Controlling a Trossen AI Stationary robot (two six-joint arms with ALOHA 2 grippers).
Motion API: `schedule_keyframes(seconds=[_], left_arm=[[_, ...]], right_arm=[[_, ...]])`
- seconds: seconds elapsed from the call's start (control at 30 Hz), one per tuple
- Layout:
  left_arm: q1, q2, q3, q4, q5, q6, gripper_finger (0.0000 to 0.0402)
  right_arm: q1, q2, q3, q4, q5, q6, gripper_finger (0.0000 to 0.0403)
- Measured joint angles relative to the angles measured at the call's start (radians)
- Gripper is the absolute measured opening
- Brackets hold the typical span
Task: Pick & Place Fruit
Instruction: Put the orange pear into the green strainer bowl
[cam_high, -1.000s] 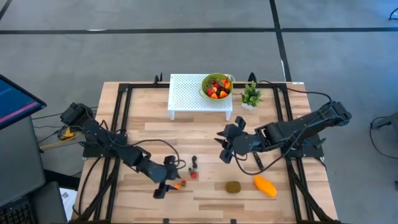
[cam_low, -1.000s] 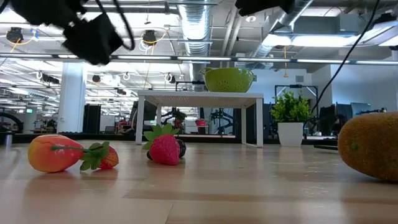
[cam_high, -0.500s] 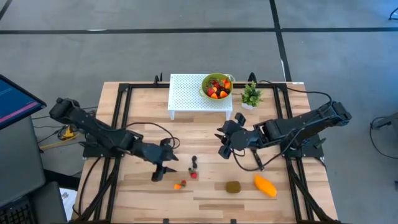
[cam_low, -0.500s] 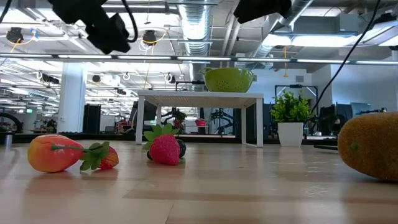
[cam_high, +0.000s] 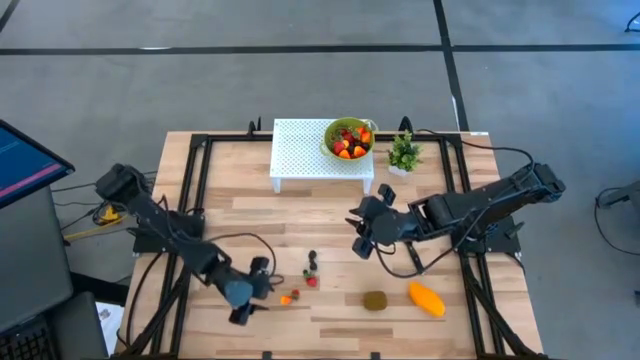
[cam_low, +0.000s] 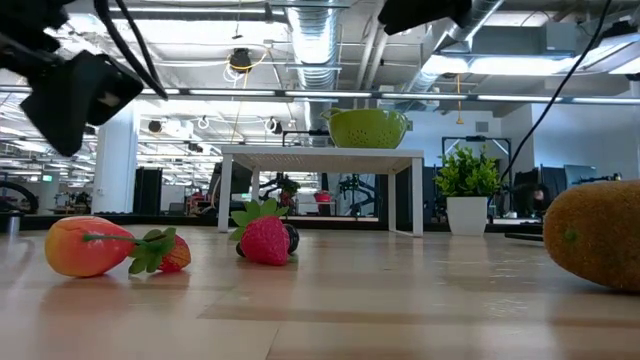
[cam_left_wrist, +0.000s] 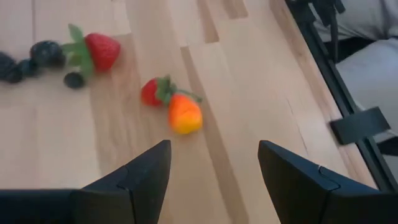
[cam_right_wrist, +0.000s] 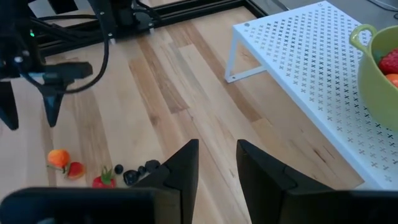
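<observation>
Since half a second ago my left pincer (cam_high: 243, 302) has dropped back toward the worktop's (cam_high: 330, 205) front edge, fingers spread and empty, orange fruit (cam_left_wrist: 185, 116) just ahead beside a small strawberry (cam_left_wrist: 150, 92), kiwi (cam_low: 598, 232) cut off in low view, right pincer (cam_high: 360, 232) parted mid-worktop.

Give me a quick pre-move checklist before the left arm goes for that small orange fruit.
1. Left gripper open: ok, fingers spread wide.
2. Left gripper empty: ok.
3. Small orange fruit ahead of the left gripper: ok, on the wooden table, not yet between the fingers.
4. Orange fruit free of neighbours: not ok, small red strawberry touches it.
5. Green bowl ready on the white perforated stand: ok, already holds fruit.
6. Right gripper clear of the target: ok, apart over mid-table.
</observation>
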Motion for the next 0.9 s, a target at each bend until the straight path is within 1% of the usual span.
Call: schedule_keyframes(seconds=[0.07, 0.17, 0.23, 0.37, 0.43, 0.7, 0.8, 0.9], left_arm=[[-0.016, 0.033, 0.0, 0.046, -0.027, -0.01, 0.0237], [-0.016, 0.072, 0.001, 0.082, -0.036, -0.022, 0.0237], [-0.007, 0.099, 0.001, 0.087, -0.057, -0.024, 0.0237], [0.017, 0.143, 0.001, 0.14, -0.061, -0.02, 0.0237], [0.022, 0.155, 0.001, 0.166, -0.063, -0.014, 0.0237], [0.022, 0.164, 0.001, 0.171, -0.059, 0.01, 0.0237], [0.022, 0.188, 0.001, 0.179, -0.057, 0.016, 0.0237], [0.022, 0.215, 0.001, 0.224, -0.056, 0.045, 0.0237]], right_arm=[[0.005, 0.0, 0.0, 0.001, 0.0, 0.002, 0.0102], [0.006, 0.0, 0.0, 0.003, 0.0, 0.002, 0.0102], [0.006, 0.0, 0.0, 0.003, 0.0, 0.003, 0.0102], [-0.002, 0.0, 0.0, 0.003, 0.0, 0.003, 0.0102], [-0.004, 0.0, 0.0, 0.003, 0.0, 0.003, 0.0102], [-0.004, 0.0, 0.0, 0.003, 0.0, 0.003, 0.0102], [-0.004, 0.0, 0.0, 0.004, 0.0, 0.003, 0.0102], [-0.004, 0.0, 0.0, 0.004, 0.001, 0.003, 0.0102]])
